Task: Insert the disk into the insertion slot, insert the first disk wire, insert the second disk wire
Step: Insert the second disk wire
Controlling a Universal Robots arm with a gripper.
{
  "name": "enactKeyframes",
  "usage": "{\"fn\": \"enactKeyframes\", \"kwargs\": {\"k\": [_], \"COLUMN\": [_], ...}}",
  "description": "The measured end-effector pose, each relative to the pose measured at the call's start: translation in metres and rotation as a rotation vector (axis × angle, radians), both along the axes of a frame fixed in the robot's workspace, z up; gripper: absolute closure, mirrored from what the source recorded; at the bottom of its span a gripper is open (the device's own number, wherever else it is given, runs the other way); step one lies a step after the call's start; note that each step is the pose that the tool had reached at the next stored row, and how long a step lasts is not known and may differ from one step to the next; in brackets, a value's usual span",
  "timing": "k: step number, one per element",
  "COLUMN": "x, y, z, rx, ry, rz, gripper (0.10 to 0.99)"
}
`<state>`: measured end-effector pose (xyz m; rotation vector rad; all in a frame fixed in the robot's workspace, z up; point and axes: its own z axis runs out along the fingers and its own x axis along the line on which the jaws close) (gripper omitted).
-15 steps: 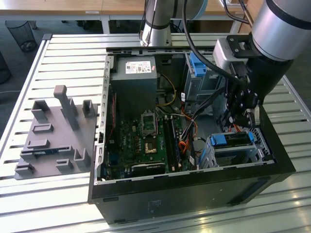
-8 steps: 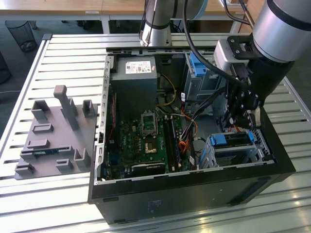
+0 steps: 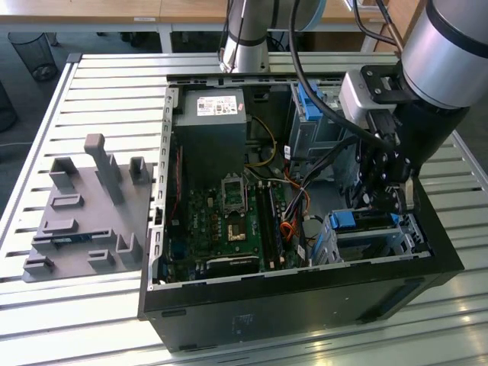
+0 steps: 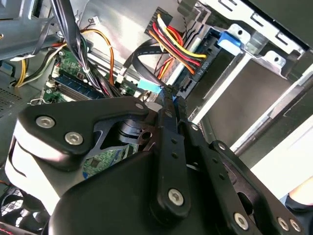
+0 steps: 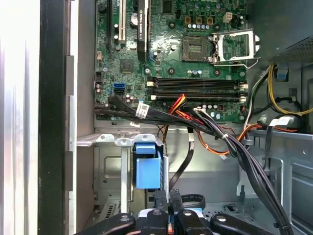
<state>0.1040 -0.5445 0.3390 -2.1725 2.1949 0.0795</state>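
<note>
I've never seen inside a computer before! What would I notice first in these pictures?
First, the open black computer case lying on the slatted metal table, its green circuit board showing. Then the big robot arm reaching down into the case at the exterior view's right, gripper above the silver cage with bright blue plastic. Red, yellow and black wires bunch nearby.

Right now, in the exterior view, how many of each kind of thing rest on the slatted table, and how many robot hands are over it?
Open computer case: 1
Grey fixture plate: 1
Robot hand: 1
Total: 3
</note>
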Motion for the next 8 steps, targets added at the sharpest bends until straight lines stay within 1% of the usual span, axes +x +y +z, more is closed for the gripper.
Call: {"fn": "enactKeyframes", "kwargs": {"k": [5,8], "x": [0.0012,0.0016], "y": [-0.001,-0.0044], "z": [-0.0006,-0.0009], "rx": [0.0,0.0], "ry": [0.0,0.0], "rz": [0.0,0.0], "gripper": [0.937,0.937]}}
